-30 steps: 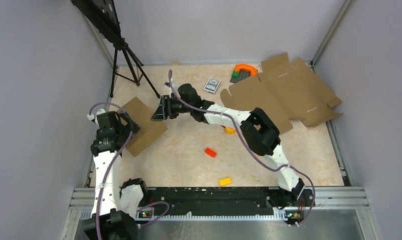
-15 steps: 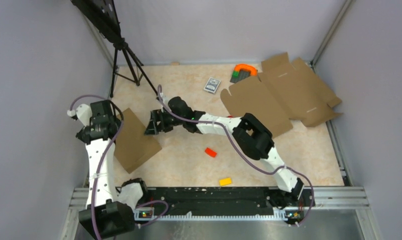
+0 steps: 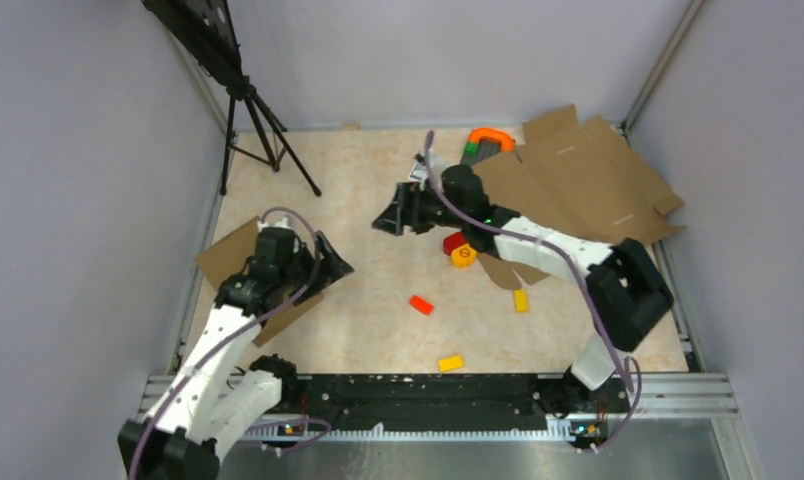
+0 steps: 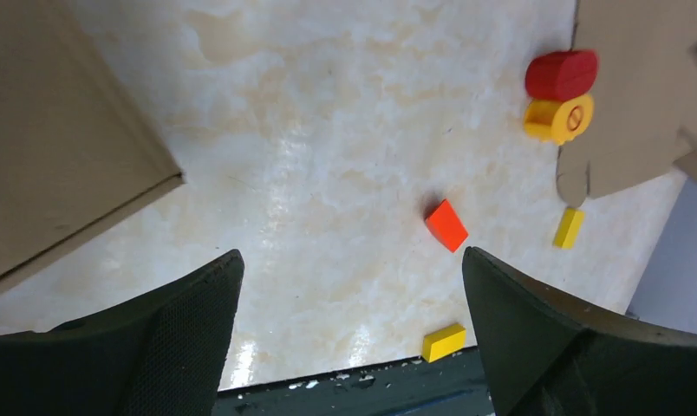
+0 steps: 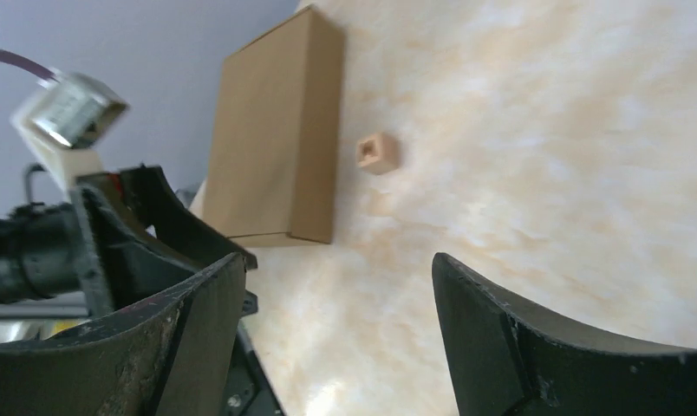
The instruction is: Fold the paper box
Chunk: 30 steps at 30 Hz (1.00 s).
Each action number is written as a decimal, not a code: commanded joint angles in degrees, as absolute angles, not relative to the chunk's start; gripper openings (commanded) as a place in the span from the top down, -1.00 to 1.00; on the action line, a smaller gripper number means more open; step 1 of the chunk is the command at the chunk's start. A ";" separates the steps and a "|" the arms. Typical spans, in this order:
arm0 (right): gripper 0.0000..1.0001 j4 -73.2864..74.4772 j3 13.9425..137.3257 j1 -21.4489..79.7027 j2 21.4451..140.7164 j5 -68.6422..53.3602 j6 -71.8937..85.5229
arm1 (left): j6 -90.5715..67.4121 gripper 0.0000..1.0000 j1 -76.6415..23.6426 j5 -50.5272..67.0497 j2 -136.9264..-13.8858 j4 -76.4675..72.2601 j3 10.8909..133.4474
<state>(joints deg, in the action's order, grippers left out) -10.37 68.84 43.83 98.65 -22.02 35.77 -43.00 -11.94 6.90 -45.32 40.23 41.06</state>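
Flat, unfolded paper box (image 3: pixel 588 185) (flaps splayed) is noted well right of closed brown box (image 3: pixel 223 258); L gripper (image 3: pixel 333 262) is held just right of that box and R gripper (image 3: pixel 386 218) approx. midway between box and sheet, both w/ jaws spread, empty.

Right jaws now away from box (image 3: pixel 226 256)

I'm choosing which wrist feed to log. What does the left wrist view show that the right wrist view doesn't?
Only the left wrist: a flap of the flat paper box, a red piece, a yellow round piece, an orange block and two yellow blocks. Only the right wrist: a small tan cube and the left arm. Both: the folded brown box and the marbled table.
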 commanded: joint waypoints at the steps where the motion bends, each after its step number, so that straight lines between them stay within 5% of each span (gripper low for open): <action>1: -0.55 -8.23 61.63 40.43 86.67 -15.33 30.96 | -49.44 -0.91 -19.65 7.35 -54.11 29.50 39.14; 12: -0.56 12.47 54.44 39.73 68.53 4.93 26.59 | -47.57 -0.94 -15.68 3.83 -71.24 25.73 36.00; 17: -0.49 26.59 51.80 40.71 62.70 2.38 30.51 | -42.35 -0.94 -0.91 5.43 -66.40 27.11 31.94; 21: -0.48 35.63 48.47 48.00 56.89 6.29 35.33 | -36.50 -0.91 0.26 8.91 -61.11 27.42 32.74; 27: -0.43 46.40 47.10 51.66 51.79 12.71 41.12 | -40.06 -0.90 -25.65 9.83 -59.59 24.12 38.14; 30: -0.25 51.33 47.11 50.39 48.81 21.61 45.31 | -43.42 -0.81 -42.69 7.52 -63.89 20.42 42.00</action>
<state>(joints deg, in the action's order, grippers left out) 42.76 47.09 51.57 52.75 10.22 38.92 -40.36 -26.83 7.66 -60.62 26.39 36.21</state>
